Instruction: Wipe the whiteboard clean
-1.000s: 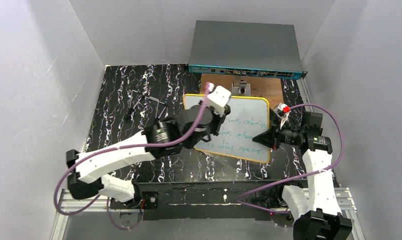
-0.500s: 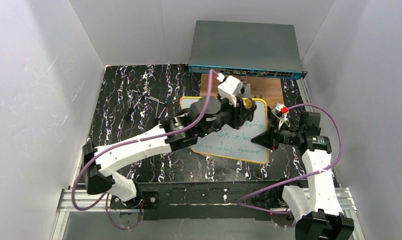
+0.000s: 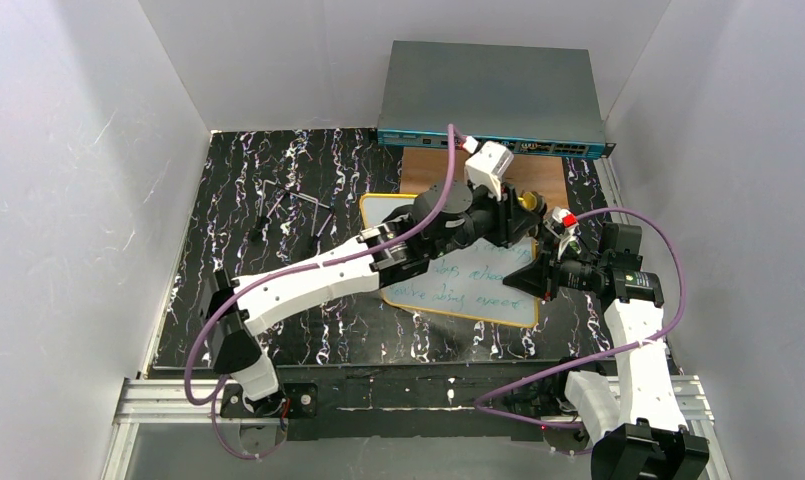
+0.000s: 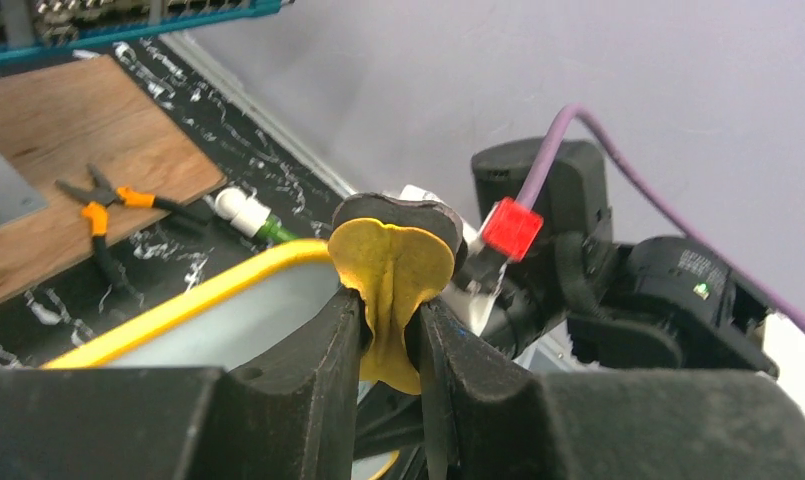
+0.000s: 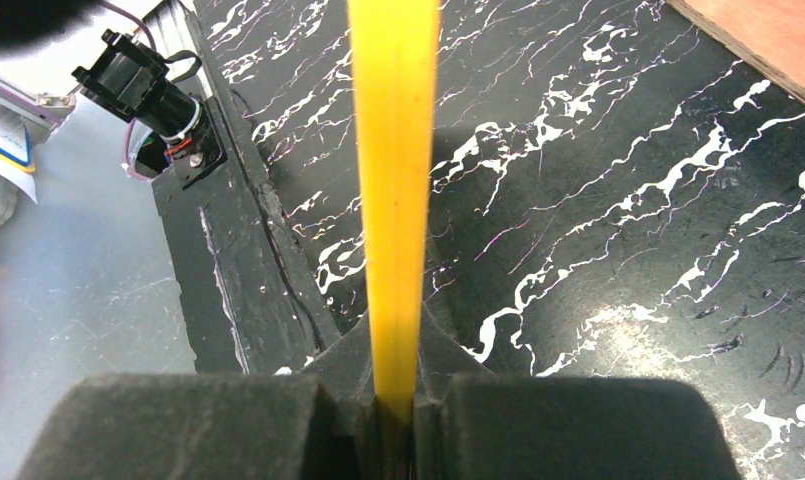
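Starting with the left fingers (image 4: 323, 350): a round yellow eraser pad (image 4: 393, 265) with a dark backing is pinched tight between them, probably so its face can be dragged across the board. The right fingers (image 5: 278, 420) are clamped on the orange-yellow rim of the whiteboard (image 3: 478, 285), most likely so it's kept steady. The board is held up above the black marbled surface (image 3: 248, 220), right of centre. Green-blue handwriting is seen on its near half, not yet wiped, but it can only partly be read tbh.
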Motion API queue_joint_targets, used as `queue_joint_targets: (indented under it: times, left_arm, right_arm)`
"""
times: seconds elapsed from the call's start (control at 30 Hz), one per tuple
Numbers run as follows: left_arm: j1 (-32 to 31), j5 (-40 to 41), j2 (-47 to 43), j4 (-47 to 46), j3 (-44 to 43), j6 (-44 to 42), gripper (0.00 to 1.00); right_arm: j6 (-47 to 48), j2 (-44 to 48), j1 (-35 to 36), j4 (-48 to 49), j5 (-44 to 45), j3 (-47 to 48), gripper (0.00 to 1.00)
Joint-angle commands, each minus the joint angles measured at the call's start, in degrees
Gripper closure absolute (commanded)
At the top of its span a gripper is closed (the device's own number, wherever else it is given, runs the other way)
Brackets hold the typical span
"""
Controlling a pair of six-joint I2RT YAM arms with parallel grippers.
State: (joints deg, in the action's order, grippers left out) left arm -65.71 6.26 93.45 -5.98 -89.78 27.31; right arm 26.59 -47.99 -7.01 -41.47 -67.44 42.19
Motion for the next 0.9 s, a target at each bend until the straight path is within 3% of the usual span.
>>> queue_joint_targets:
  times: [0.0, 0.2, 0.6, 0.87]
  left_arm:
    - [0.73, -1.23, 2.45, -0.68, -7.60, 1.21, 1.00]
    - [2.49, 0.73, 4.76, 2.11, -10.76, 2.41, 1.00]
    - [2.85, -5.55, -3.92, -2.66, -3.32, 3.18, 1.00]
    - [3.46, -2.74, -1.71, -0.12, -2.74, 3.80, 1.00]
  right_arm:
    - [0.64, 1.49, 0.26, 2.45, -6.25, 0.70, 0.99]
    - [0.71, 1.71, 0.31, 2.34, -6.00, 0.76, 0.99]
    - [0.67, 1.13, 0.26, 2.45, -5.51, 0.61, 0.99]
    - [0.71, 1.10, 0.28, 2.54, -5.42, 0.61, 0.99]
